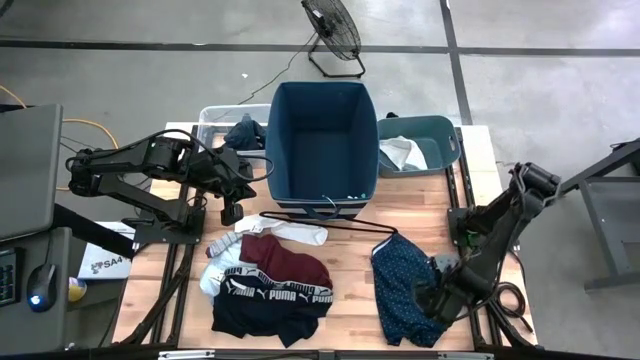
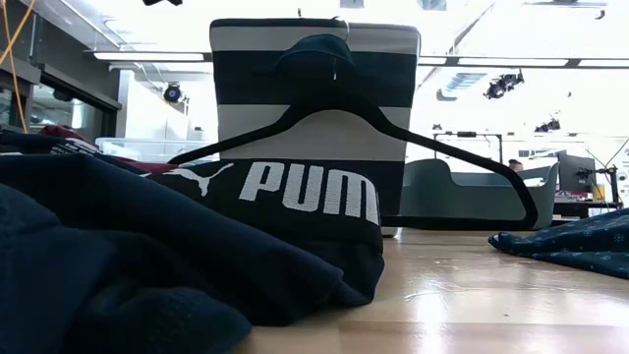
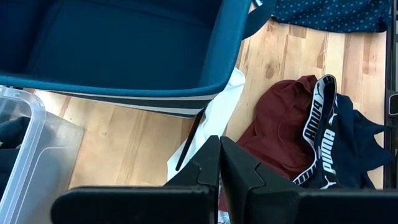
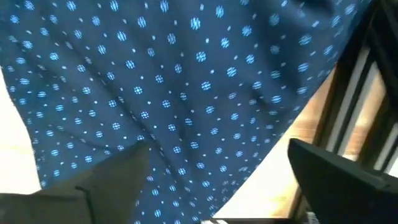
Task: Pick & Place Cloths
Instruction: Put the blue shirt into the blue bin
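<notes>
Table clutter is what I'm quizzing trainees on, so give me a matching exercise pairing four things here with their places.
Things:
1. navy dotted garment
2. maroon garment
3. wire hanger
4. white cloth

Places:
A. inside the teal bin
B. beneath the right gripper
C. in the pile with the PUMA waistband
D. leaning at the big blue bin front

Pairs: 1-B, 2-C, 3-D, 4-A

PUMA — black waistband [image 2: 295, 192], SA4 — sheet [image 1: 104, 264]
</notes>
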Controlling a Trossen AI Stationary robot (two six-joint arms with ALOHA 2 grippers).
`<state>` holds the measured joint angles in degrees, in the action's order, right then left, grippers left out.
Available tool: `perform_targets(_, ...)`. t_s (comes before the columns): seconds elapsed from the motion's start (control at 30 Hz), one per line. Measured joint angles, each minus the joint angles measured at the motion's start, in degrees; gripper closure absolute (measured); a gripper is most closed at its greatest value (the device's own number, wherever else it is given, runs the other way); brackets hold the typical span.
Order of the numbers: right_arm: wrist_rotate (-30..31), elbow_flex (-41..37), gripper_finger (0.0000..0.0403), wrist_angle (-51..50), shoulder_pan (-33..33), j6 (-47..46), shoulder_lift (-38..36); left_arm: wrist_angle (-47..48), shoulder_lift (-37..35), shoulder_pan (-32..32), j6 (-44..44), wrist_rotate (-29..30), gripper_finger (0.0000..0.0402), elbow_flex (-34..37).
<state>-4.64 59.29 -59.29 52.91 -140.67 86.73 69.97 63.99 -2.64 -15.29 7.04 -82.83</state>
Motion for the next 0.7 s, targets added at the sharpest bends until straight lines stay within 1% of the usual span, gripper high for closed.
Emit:
perform_targets(0.07, -0.02, 0.00, 0.0008, 0.78, -0.21, -0.56, 1.57, 0.00, 0.00, 0.00, 0.00, 0.00, 0.0396, -0.01)
perform_targets(0.23, 2.50, 0.00, 0.0013, 3.96, -1.19, -0.77, 5.60, 0.00, 0.00, -0.01, 0.00, -0.01, 0.0396, 0.00)
perform_targets(0.4, 4.33, 0.00, 0.0005, 6.96, -2.48, -0.60, 8.92, 0.00, 0.00, -0.01, 0.02, 0.01, 0.0396, 0.00)
perform_targets(0.6, 4.59, 0.07, 0.0003, 7.39, -3.97, -0.13, 12.54, 0.00, 0.00, 0.01, 0.00, 0.00, 0.0396, 0.00)
perform_targets(0.7, 4.72, -1.56, 0.0003, 10.72, -4.76, 0.82, 12.84, 0.00, 0.00, 0.00, 0.00, 0.00, 0.0396, -0.01)
